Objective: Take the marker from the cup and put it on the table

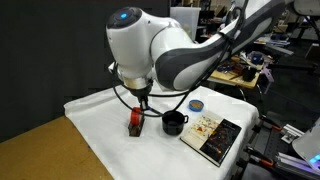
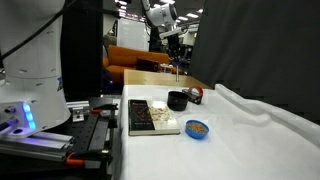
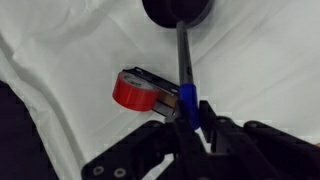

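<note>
Wrist view, claw: the gripper (image 3: 192,115) is pinching shut on the marker (image 3: 183,60), its jaws standing nearly together with only the slim barrel between them.
Wrist view, marker: it is running straight away from the claw toward the cup (image 3: 178,10), with its far end overlapping the dark mouth. Whether it is clearing the rim I cannot tell here.
Wrist view, neighbour: a red-and-black blocky object (image 3: 135,90) is lying just beside the marker's line.
Handling: the marker is looking light, stiff and smooth, so it is probably prone to pivoting in a pinch. The claw is holding it near one end, and a grip nearer mid-barrel would be steadying it for laying down.
Exterior view, height: in an exterior view a thin line is hanging upright below the gripper (image 2: 173,50) and above the cup (image 2: 178,100) — I am taking it for the marker (image 2: 177,72).
Exterior view, surface: the table (image 2: 250,140) is wearing a wrinkled white cloth, soft enough that a round barrel is unlikely to be rolling far. A flat patterned book (image 2: 152,117) and a blue disc (image 2: 197,128) are lying near the cup.
Exterior view, room: in an exterior view the arm is filling the foreground, a tan wooden corner (image 1: 40,135) is showing bare, and cluttered benches are standing behind — a lab or workshop, I judge.
</note>
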Available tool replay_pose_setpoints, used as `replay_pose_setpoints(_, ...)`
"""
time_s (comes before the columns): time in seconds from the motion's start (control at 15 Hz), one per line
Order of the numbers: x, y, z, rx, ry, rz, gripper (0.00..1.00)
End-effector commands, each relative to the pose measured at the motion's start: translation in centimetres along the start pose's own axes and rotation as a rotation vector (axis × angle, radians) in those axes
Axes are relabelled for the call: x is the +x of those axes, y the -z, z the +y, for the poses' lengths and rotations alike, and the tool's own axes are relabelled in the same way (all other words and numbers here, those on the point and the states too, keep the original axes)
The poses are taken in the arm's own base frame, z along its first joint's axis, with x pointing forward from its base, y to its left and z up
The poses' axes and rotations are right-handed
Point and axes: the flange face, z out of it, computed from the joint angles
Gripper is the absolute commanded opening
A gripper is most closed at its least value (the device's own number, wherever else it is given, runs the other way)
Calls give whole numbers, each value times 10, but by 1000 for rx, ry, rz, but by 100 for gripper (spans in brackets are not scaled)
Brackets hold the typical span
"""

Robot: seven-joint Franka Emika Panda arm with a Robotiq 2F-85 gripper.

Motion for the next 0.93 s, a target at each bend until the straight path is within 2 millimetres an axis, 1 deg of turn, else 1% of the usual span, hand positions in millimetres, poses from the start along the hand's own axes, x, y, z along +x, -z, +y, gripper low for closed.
replay_pose_setpoints(0.0,-10,-26,-24,12,91,-49,4)
replay_pose_setpoints(0.13,-15,-44,-39,23,126,-83,4)
replay_pose_setpoints(0.2,-17,-49,-45,26,144,-93,4)
replay_pose_setpoints(0.33,-18,-54,-54,28,178,-104,4)
replay_pose_setpoints(0.4,-17,-53,-58,25,196,-102,4)
replay_pose_setpoints(0.67,-10,-39,-71,10,244,-81,4)
replay_pose_setpoints(0.87,-6,-32,-76,1,262,-68,4)
